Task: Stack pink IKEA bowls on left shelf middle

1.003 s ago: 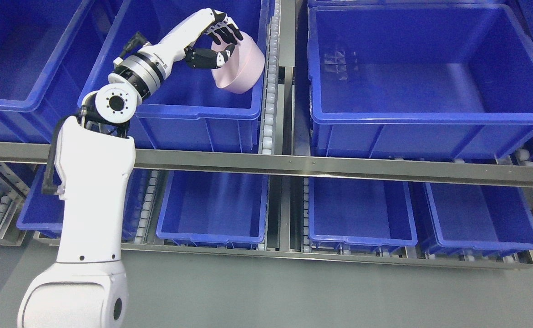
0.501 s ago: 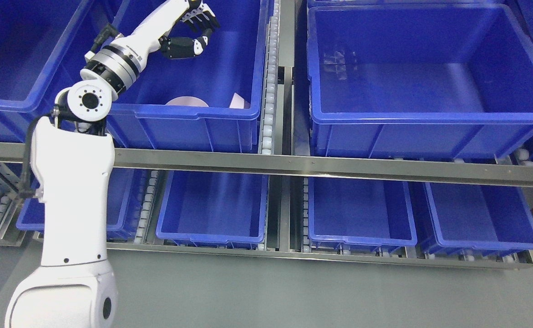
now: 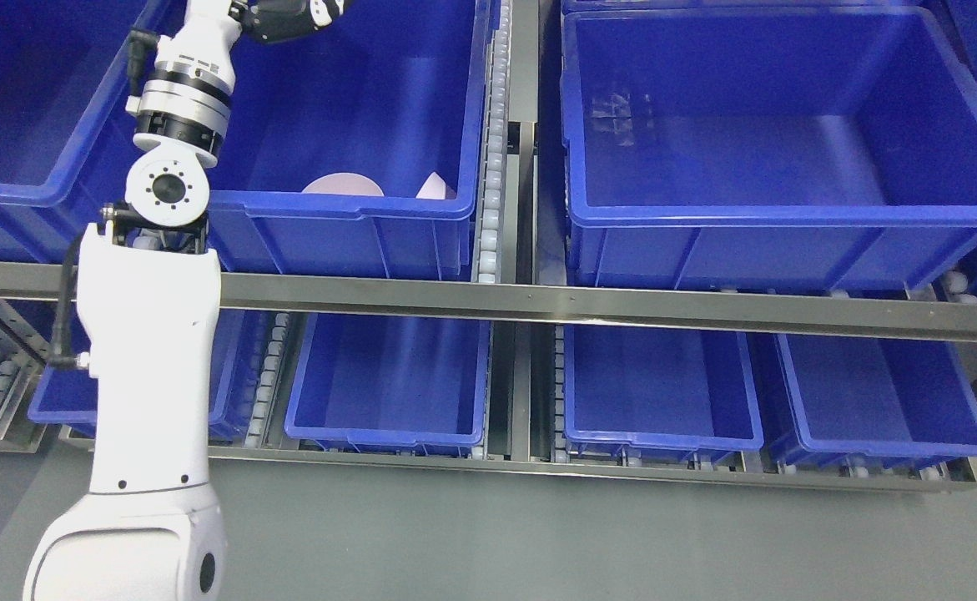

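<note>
Shelving (image 3: 538, 302) fills the view, two tiers of blue bins on roller tracks, and your work sits in the upper tier, in the bin (image 3: 355, 209) just left of the central divider. Your left arm (image 3: 150, 334) rises from the lower left corner, crosses the metal rail and reaches up over that bin's left side. Left hand (image 3: 288, 17) is cut off by the top edge; only part of it shows, so you cannot tell from here how far the fingers are spread, though nothing pink is in view at it. Right arm is out of sight. Pink bowls lie low in the bin behind its front wall: one rounded pink top (image 3: 342, 184) and a smaller pink sliver (image 3: 436, 187) near the right wall. Whether they nest or sit side by side is hidden by the wall. To do this step well, clear the arm straight up past the rim before swinging away, so the forearm does not knock the bin, then check the stack from a higher angle before fetching another bowl.
</note>
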Available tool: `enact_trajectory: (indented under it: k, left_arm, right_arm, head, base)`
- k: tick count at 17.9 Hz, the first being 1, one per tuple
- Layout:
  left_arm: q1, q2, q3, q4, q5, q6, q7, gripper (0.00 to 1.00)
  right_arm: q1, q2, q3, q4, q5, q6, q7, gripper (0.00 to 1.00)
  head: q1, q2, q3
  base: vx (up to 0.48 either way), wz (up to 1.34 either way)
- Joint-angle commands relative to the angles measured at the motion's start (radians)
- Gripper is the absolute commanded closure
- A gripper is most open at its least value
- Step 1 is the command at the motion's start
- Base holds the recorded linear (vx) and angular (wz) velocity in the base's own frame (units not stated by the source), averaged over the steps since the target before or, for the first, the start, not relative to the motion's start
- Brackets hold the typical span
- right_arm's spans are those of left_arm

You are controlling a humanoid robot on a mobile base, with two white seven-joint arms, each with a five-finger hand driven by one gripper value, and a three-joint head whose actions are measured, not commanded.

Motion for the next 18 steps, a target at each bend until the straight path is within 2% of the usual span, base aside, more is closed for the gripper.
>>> enact_trajectory:
  k: [1,3,5,10,18]
  left_arm:
    - [0.110,0.003,-0.086,-0.022,0.268,0.044,0.157,0.07]
    - [0.162,0.003,-0.087,-0.056,0.280,0.047,0.154,0.07]
    - [0.203,0.003,-0.098,-0.114,0.298,0.102,0.144,0.07]
    - [0.236,0.003,-0.129,-0.167,0.298,0.170,0.088,0.07]
    - [0.231,0.003,-0.150,-0.193,0.298,0.179,0.088,0.05]
  right_arm:
    - [0.000,-0.017,-0.009,0.000,0.008,0.001,0.001,0.00]
    - [0.000,-0.017,-0.009,0.000,0.008,0.001,0.001,0.00]
    - [0.000,-0.017,-0.009,0.000,0.008,0.001,0.001,0.00]
    - [0.000,-0.017,-0.011,0.000,0.008,0.001,0.001,0.00]
    - [0.000,-0.017,-0.009,0.000,0.008,0.001,0.001,0.00]
  head:
    - [0.0000,0.000,0.000]
    - [0.0000,0.000,0.000]
    - [0.0000,0.000,0.000]
    - [0.0000,0.000,0.000]
    - [0.0000,0.000,0.000]
  base:
    - [0.000,0.00]
    - [0.000,0.00]
    - [0.000,0.00]
    - [0.007,-0.03]
    - [0.048,-0.08]
